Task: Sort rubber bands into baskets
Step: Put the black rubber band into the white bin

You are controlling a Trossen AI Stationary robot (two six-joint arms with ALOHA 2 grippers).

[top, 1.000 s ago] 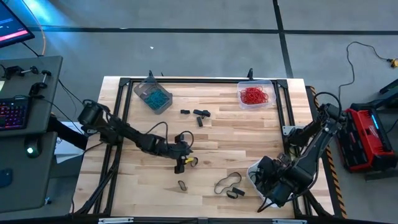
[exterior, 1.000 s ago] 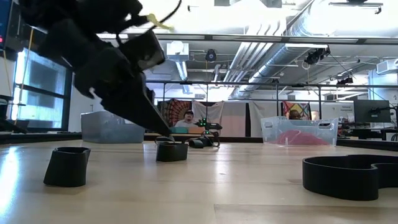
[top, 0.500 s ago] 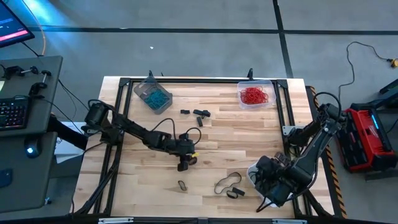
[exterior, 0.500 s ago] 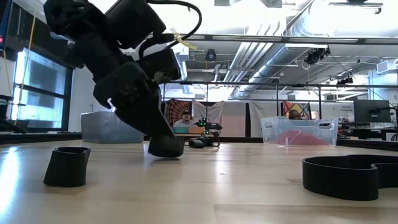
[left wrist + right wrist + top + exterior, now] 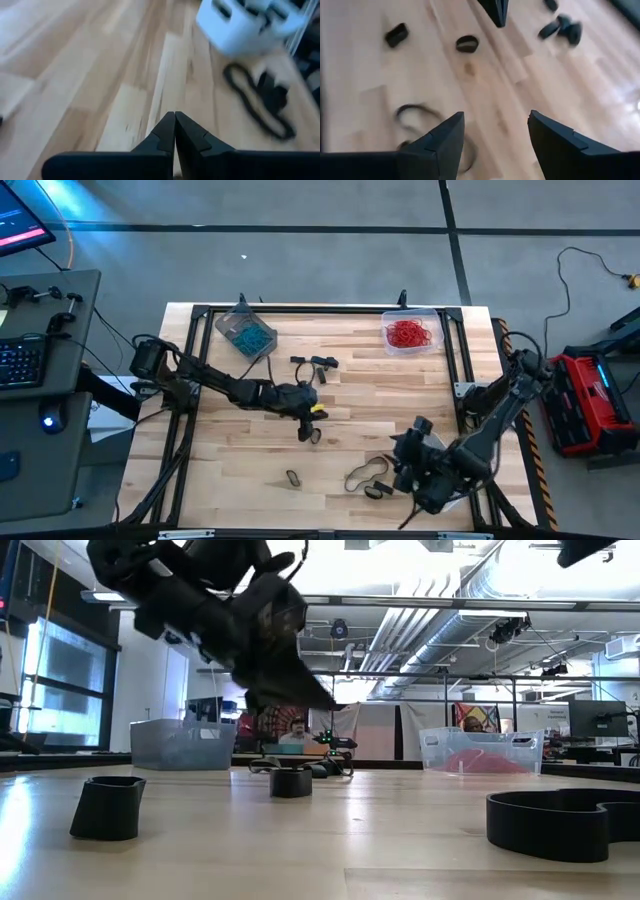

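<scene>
My left gripper [image 5: 306, 424] is shut with nothing between its fingers and hangs above a small black rubber band [image 5: 311, 436] that lies on the table's middle. The low view shows its tip [image 5: 325, 700] clear of that band [image 5: 291, 782]. My right gripper [image 5: 405, 456] stands open over the near right part of the table, beside a large black band [image 5: 366, 473]. At the far edge stand a basket of teal bands [image 5: 246, 335] and a basket of red bands [image 5: 409, 333].
More black bands lie loose: some near the far middle [image 5: 318, 364], one at the near middle [image 5: 292, 477], one by the large band [image 5: 377, 491]. A black frame [image 5: 330, 310] runs round the table. A blurred white thing [image 5: 240, 25] shows beyond the large band.
My left gripper has shut and risen, moving toward the table's right and far side. The small black band it stood over has stayed on the table. My right gripper has turned and swung toward the table's left, still open.
</scene>
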